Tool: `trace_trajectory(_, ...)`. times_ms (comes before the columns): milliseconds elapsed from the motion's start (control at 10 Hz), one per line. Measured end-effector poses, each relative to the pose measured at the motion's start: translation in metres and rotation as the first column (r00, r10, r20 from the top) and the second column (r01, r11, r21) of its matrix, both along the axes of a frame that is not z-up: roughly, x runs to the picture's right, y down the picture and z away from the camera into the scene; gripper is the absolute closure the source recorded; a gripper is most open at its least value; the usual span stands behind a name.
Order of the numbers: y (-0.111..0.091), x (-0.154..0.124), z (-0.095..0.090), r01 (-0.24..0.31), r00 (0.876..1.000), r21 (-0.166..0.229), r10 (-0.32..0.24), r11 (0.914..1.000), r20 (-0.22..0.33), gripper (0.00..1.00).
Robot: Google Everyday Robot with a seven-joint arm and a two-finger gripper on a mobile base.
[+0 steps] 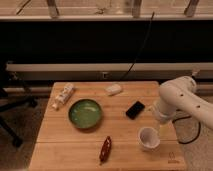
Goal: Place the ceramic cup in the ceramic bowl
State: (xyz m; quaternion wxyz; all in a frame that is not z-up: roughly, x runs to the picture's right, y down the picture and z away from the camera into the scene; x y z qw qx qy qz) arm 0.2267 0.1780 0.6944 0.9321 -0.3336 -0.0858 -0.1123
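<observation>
The ceramic cup point(149, 138) is small, white and upright, near the front right of the wooden table point(55, 145). The ceramic bowl point(85, 113) is wide, green and stands left of centre, well apart from the cup. My white arm point(180, 102) comes in from the right. Its gripper point(159, 126) hangs just above and right of the cup's rim, mostly hidden by the arm. I cannot tell whether it touches the cup.
A black phone point(135, 109) lies between bowl and arm. A flat white oblong object point(113, 89) lies at the back. A pale packet point(63, 95) lies at the back left. A reddish-brown item point(105, 148) lies near the front edge. A chair base point(12, 107) stands at the left.
</observation>
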Motion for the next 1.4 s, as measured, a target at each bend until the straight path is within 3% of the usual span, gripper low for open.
trace_trajectory(500,0.019,-0.033,0.004,0.034,0.998,-0.008,-0.034,0.9994,0.045,0.20)
trace_trajectory(1100,0.046,-0.035,0.027,0.031,0.995,0.000,-0.031,0.9995,0.090,0.22)
trace_trajectory(1400,0.052,-0.039,0.031,0.065,0.990,-0.001,-0.064,0.9979,0.124,0.51)
